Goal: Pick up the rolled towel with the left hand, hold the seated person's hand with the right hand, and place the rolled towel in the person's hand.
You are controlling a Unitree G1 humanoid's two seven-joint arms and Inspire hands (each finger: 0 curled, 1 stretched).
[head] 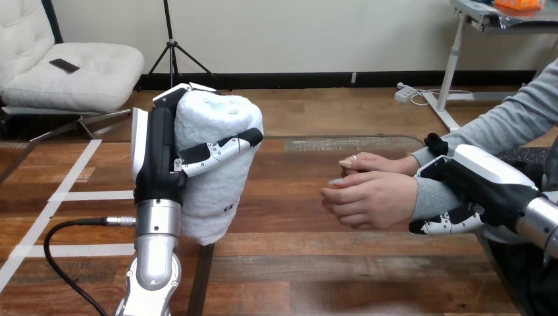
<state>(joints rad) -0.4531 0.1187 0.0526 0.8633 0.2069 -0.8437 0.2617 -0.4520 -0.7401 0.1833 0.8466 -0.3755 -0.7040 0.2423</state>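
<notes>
We count one rolled towel, held upright over the left part of the table. We count two robot hands: the left hand, fingers wrapped round that towel, and the right hand near the right edge, clasped round the person's wrist. We count two hands of the person, both toward the right edge: the person's nearer hand and the person's farther hand just behind it. We count two tables: the wooden one in front and the white-legged one at the back right.
</notes>
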